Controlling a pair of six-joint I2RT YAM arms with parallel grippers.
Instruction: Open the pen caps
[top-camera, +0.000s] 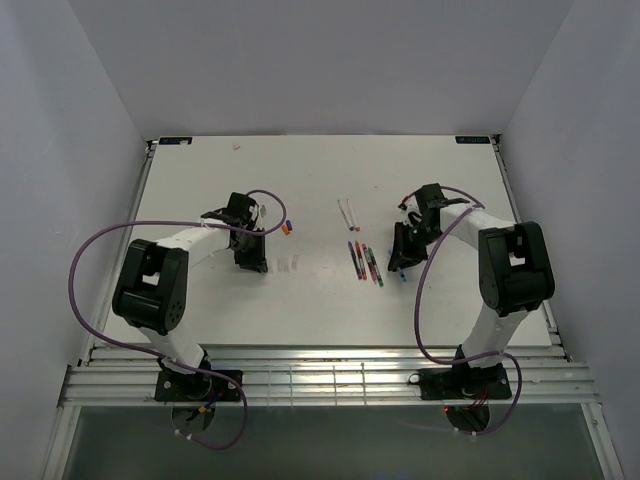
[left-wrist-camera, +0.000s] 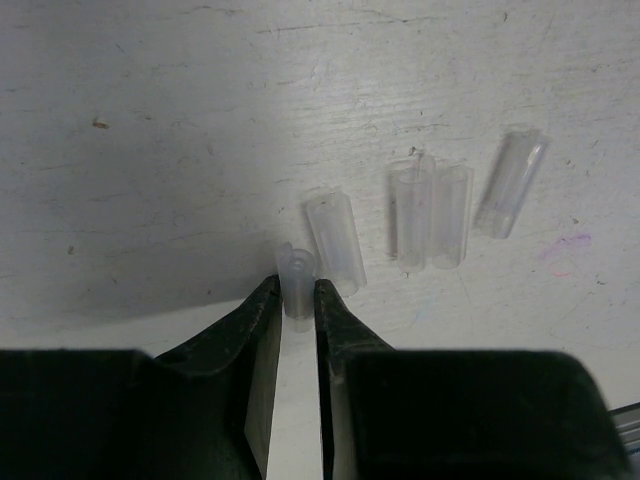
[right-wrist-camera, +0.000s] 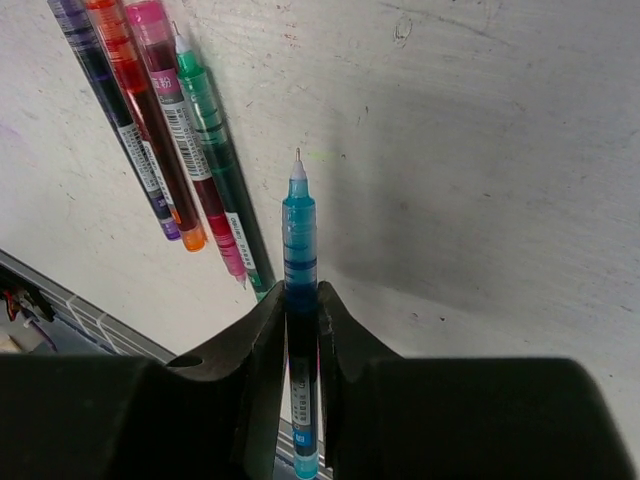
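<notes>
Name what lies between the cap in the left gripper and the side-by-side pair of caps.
One lone clear cap, lying flat on the table, as the left wrist view shows.

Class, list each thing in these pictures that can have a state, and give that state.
Left gripper: shut on a small clear plastic cap.
Right gripper: shut on a teal plastic pen, which is uncapped, nib bare.
Four loose clear plastic caps: off any pen, lying flat on the white table.
Purple, orange, pink and green pens: lying side by side, not held.
</notes>
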